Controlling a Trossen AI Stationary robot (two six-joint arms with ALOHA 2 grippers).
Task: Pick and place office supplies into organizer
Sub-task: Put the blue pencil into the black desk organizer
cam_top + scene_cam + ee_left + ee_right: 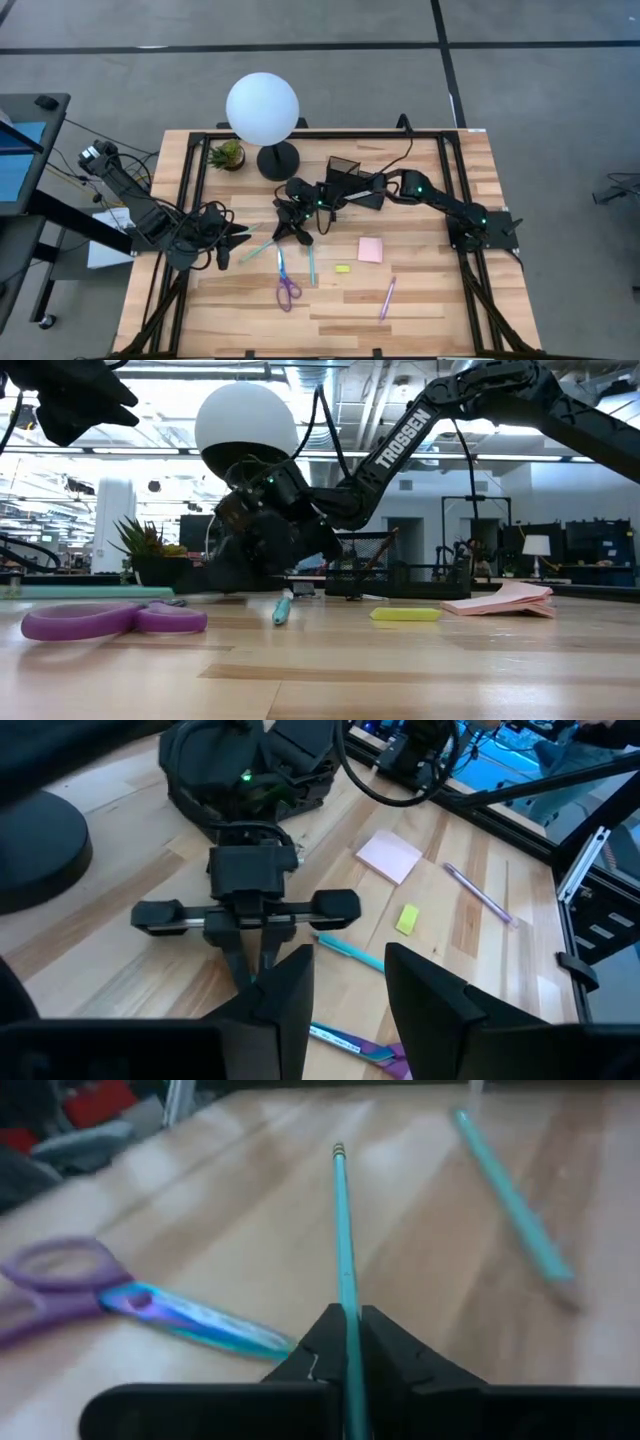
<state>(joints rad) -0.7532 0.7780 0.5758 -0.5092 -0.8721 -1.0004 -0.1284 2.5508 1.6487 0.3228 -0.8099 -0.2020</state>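
High view: right gripper (291, 231) is low at table centre, approx 7 o'clock of the organizer (345, 178), reaching in for a pen. Left gripper (243, 237) waits at 9 o'clock of it, fingers apart, holding nothing.

Low view: scissors (110, 620), yellow piece (405, 614), sticky pad (505, 599) lie loose on the table.

Right wrist view: fingers pinched on a teal pencil (343, 1250) near its end, probably so it lifts lengthwise for the tall compartment.

Even overhead light, soft shadows; right wrist view blurred, low view backlit by bright ceiling strips.
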